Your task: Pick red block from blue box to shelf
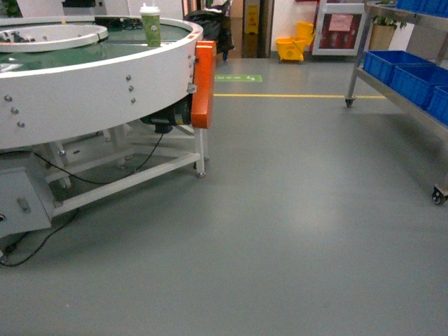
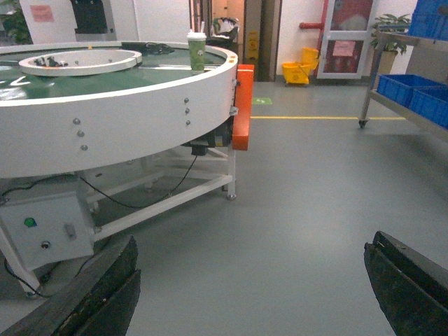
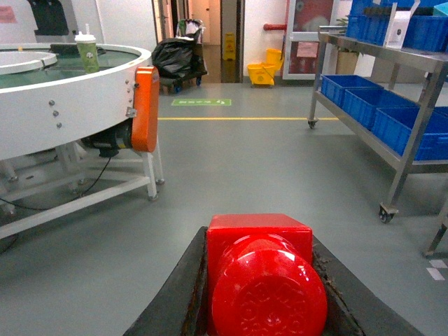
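The glossy red block (image 3: 262, 276) fills the bottom of the right wrist view, its round stud facing the camera. My right gripper (image 3: 260, 287) is shut on it, a dark finger pressed against each side. The stainless-steel shelf (image 3: 392, 105) stands at the right, holding dark blue crates; it also shows in the head view as the shelf (image 1: 381, 87) at the far right. My left gripper (image 2: 248, 287) hangs open over bare floor, holding nothing. The blue box is out of view. Neither gripper shows in the head view.
A large white round conveyor table (image 1: 105, 77) with an orange end guard (image 1: 204, 84) takes up the left; a green paper cup (image 1: 150, 25) stands on it. Dark blue crates (image 1: 406, 73) sit on the shelf. A yellow mop bucket (image 1: 294, 43) and a doorway lie beyond a yellow floor line.
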